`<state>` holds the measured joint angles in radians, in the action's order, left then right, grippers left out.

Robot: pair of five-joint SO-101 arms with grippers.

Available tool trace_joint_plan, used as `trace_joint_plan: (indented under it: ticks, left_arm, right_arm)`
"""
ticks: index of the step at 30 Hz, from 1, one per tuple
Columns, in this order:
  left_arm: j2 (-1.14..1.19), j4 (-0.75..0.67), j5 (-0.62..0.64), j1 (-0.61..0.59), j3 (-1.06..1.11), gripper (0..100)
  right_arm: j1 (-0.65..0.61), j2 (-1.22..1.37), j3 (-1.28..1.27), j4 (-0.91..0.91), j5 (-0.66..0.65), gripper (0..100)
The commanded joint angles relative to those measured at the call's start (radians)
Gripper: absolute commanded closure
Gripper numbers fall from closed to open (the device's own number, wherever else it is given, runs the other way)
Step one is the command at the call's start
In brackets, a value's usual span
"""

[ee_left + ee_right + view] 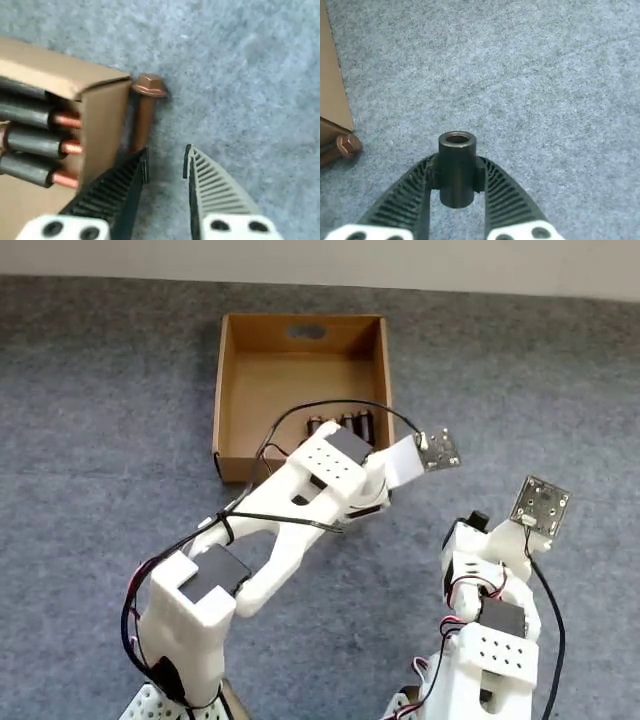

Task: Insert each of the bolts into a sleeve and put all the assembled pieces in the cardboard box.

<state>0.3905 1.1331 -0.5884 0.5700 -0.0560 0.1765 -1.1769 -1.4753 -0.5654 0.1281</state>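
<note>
The box (228, 390) is sitting at the upper centre of the high view on the grey mat (100, 440), its open top facing the camera. Assembled pieces (340, 424) are lying in a row inside it, against the wall nearest the arms, towards the box's right corner. In the left wrist view three of these pieces (30, 142) are showing side by side, each a dark sleeve with a copper bolt end sticking out towards the box wall (100, 125).

The left arm (300, 510) is stretching from the lower left of the high view up to that near right corner of the box. Its gripper (165, 160) is hanging low over the mat with a narrow gap between the fingers and nothing held between them. A loose bolt (142, 117) is lying on the mat outside the box, right along the wall, its hex head just past the corner. The dark finger (120, 180) is sitting at the bolt's shaft; whether it is touching is not clear.

The right arm (490, 630) is standing at the lower right of the high view, well apart from the box. Its gripper (456, 167) is clamping a dark sleeve (456, 150) between both fingers, the sleeve's open bore pointing away from the wrist. The same bolt (348, 145) is showing near the box wall (332, 85) in this view.
</note>
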Motion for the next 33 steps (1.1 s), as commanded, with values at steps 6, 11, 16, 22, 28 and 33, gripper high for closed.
trace_joint_plan:
  ticks: [6, 11, 16, 22, 28, 33]
  left_arm:
    - [-0.059, -0.017, 0.012, 0.021, -0.082, 86]
    - [-0.056, -0.026, 0.014, 0.024, -0.113, 86]
    - [-0.056, -0.115, 0.014, 0.015, -0.045, 84]
    - [-0.056, -0.135, 0.012, 0.021, -0.024, 82]
    - [-0.044, -0.18, 0.012, 0.008, -0.016, 82]
    - [0.045, -0.193, 0.008, 0.002, -0.033, 82]
  right_arm:
    - [-0.007, -0.015, 0.01, 0.019, 0.011, 99.3]
    - [-0.007, -0.015, 0.01, 0.019, 0.011, 99.3]
    - [-0.007, -0.015, 0.01, 0.019, 0.009, 99.3]
    - [-0.007, -0.015, 0.01, 0.019, 0.008, 99.3]
    - [-0.007, -0.015, 0.01, 0.019, 0.008, 99.3]
    - [-0.007, -0.015, 0.01, 0.019, 0.006, 99.3]
